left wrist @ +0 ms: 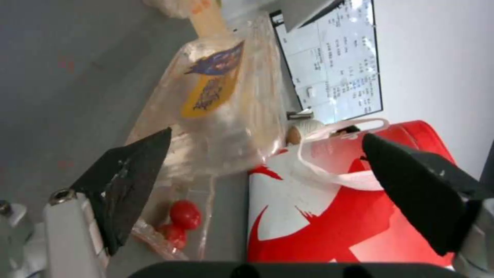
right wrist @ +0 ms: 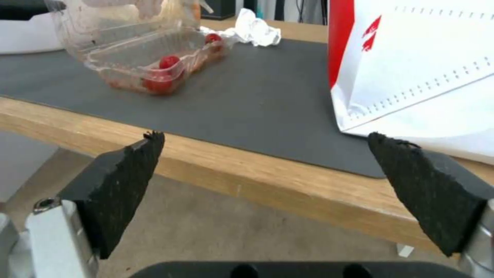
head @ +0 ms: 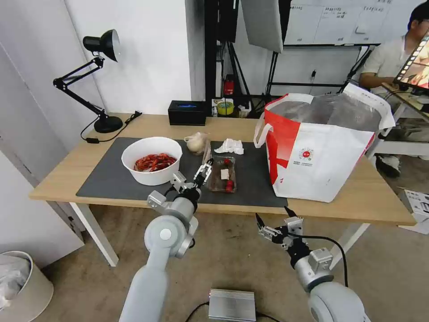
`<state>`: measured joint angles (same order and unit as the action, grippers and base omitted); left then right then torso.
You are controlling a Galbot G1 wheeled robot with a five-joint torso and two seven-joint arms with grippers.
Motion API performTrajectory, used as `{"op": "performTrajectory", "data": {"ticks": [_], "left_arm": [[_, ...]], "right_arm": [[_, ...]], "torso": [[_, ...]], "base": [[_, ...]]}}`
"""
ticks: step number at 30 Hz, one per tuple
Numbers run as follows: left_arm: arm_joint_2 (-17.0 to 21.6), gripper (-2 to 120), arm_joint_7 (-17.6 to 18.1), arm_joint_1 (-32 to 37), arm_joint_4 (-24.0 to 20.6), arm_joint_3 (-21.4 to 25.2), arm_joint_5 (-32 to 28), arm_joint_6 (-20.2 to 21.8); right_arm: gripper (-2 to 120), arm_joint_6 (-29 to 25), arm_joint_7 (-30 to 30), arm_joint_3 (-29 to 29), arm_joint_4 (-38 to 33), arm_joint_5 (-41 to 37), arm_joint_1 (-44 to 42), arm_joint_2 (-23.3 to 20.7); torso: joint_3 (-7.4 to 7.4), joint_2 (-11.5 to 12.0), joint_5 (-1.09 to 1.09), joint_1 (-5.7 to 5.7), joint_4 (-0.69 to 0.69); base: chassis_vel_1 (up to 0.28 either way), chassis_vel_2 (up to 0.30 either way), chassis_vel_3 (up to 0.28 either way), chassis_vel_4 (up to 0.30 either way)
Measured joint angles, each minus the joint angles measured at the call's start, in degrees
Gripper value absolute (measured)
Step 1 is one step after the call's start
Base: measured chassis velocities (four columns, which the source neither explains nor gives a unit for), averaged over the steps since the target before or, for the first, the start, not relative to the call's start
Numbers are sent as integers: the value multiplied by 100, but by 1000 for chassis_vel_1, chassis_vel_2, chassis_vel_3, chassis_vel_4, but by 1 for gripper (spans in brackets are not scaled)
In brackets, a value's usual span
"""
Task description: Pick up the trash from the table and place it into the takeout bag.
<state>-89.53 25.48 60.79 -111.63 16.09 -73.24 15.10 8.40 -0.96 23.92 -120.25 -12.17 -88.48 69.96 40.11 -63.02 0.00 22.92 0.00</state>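
Step in hand: approach to first pickup. Left pincer (head: 202,173), spread, hangs over the tray (head: 222,173) near the counter's (head: 357,203) front edge; next, close on its lid. Right pincer (head: 271,223), spread, waits below that edge.

Count: bowl (head: 152,160) 1; tray 1; tissue (head: 229,146) 1; lump bag (head: 197,142) 1; tote (head: 319,145) 1, at right end.

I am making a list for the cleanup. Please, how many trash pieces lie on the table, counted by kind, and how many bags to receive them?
White bowl of red shells: 1
Clear hinged tray: 1
Crumpled white tissue: 1
Small clear bag with beige lump: 1
Takeout bag: 1
Total: 4 trash pieces on the table, plus 1 bag, 5 things.
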Motion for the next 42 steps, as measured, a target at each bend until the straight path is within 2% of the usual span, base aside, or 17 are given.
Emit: {"op": "performTrajectory", "data": {"ticks": [15,21,24,25,28,29,30,33,35,37,38,40,42], "left_arm": [[-123,100,-16,-139,105,-454,325,19],[76,100,-65,-230,133,-580,500,49],[614,95,-335,-379,307,-864,1178,166],[614,95,-335,-379,307,-864,1178,166],[1435,80,-698,-662,479,-1243,1988,215],[1650,77,-768,-758,511,-1343,2108,225],[1650,77,-768,-758,511,-1343,2108,225],[2269,60,-902,-1220,638,-1629,2190,238],[2346,58,-919,-1297,666,-1659,2168,239],[2505,46,-971,-1561,769,-1731,2082,232],[2505,46,-971,-1561,769,-1731,2082,232],[2588,36,-1082,-1742,903,-1847,2144,203],[2634,32,-1150,-1810,963,-1926,2212,171]], "right_arm": [[100,-30,-3,148,-98,-12,-113,5],[100,-38,-7,176,-121,-25,-144,0],[100,-39,-14,182,-128,-87,-126,-23],[100,-39,-14,182,-128,-87,-126,-23],[100,-35,-22,184,-146,-123,-120,-43],[100,-34,-22,183,-146,-126,-121,-47],[100,-34,-22,183,-146,-126,-121,-47],[100,-29,-32,182,-147,-128,-133,-34],[100,-27,-34,178,-147,-129,-136,-28],[100,-20,-41,156,-134,-128,-131,-3],[100,-20,-41,156,-134,-128,-131,-3],[100,-9,-46,143,-120,-127,-126,7],[100,-3,-47,134,-117,-129,-122,8]], "torso": [[0,0,0,0,0],[0,0,0,0,0],[0,0,0,0,0],[0,0,0,0,0],[0,0,-1,0,1],[0,0,-2,0,2],[0,0,-2,0,2],[0,0,-1,0,0],[0,0,-2,0,0],[0,0,-1,0,1],[0,0,-1,0,1],[0,0,-1,0,0],[1,0,-1,0,0]], "base": [[0,0,0,0],[0,0,0,0],[0,0,0,0],[0,0,0,0],[0,0,0,0],[0,0,0,0],[0,0,0,0],[0,0,0,0],[0,0,0,0],[0,0,0,0],[0,0,0,0],[0,0,0,0],[0,0,0,0]]}}
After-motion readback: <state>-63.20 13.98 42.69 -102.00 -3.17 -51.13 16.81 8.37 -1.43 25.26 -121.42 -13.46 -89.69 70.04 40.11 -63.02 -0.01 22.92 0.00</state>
